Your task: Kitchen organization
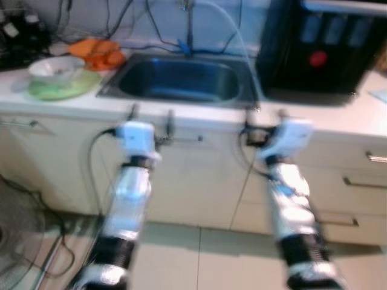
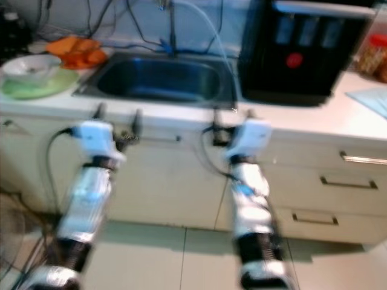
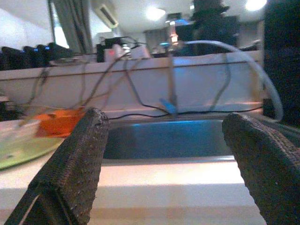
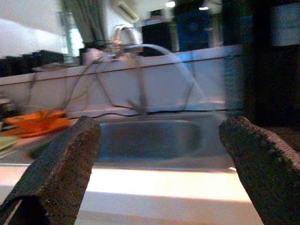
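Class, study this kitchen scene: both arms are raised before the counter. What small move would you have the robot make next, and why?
Probably a short step forward. The left claw and right claw are both open and empty at the front edge of the pale countertop, short of the steel sink. The white bowl on a green plate lies further to the left, still out of reach.

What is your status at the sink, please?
Left gripper and right gripper open, empty, at counter edge. Sink ahead. Bowl on green plate, left.
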Available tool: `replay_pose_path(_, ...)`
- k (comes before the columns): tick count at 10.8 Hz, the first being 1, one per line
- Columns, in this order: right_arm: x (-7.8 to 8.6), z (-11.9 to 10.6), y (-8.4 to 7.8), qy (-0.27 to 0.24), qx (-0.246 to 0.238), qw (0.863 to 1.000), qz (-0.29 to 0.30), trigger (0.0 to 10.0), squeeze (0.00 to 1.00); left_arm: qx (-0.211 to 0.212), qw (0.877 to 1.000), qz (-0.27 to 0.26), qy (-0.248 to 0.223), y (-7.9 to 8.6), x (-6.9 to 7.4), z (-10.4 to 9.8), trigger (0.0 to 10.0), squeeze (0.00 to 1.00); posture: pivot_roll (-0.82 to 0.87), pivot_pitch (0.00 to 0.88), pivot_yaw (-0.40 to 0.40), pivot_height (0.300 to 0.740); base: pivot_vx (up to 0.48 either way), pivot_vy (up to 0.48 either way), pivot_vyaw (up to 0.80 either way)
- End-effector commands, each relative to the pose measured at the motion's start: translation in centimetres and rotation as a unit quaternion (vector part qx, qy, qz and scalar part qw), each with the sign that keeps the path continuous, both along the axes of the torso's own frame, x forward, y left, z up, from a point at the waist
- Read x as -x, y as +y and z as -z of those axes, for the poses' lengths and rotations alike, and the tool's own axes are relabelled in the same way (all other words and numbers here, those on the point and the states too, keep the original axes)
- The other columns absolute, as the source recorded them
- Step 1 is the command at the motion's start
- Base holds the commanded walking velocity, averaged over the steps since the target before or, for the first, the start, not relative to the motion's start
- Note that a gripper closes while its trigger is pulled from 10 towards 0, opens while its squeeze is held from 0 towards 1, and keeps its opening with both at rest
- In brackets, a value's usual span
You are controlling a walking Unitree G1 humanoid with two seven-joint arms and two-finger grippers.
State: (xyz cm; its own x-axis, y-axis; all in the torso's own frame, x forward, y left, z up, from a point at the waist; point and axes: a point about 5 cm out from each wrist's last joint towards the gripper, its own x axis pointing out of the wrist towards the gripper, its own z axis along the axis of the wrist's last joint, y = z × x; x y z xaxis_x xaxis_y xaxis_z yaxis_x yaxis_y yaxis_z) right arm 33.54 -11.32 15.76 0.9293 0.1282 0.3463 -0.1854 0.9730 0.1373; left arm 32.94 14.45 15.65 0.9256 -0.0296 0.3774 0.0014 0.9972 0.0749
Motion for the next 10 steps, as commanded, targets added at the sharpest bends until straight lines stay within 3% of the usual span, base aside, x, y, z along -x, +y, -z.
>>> replay_pose_path(1, -0.17, -0.47, -1.22, -0.006, -0.003, 1.0, 0.016, 10.0, 1.0, 0.002, 1.0, 0.018, -0.002, -1.19, -0.04, -0.22, 10.0, 1.0, 0.05, 0.006, -0.011, 0.74, 0.48, 0.0, 0.0)
replay_pose_path(10, -0.16, -0.56, -1.19, -0.006, -0.004, 1.0, 0.012, 10.0, 1.0, 0.003, 1.0, 0.017, -0.006, -1.22, 0.0, -0.52, 10.0, 1.0, 0.05, 0.021, -0.015, 0.74, 0.48, 0.0, 0.0)
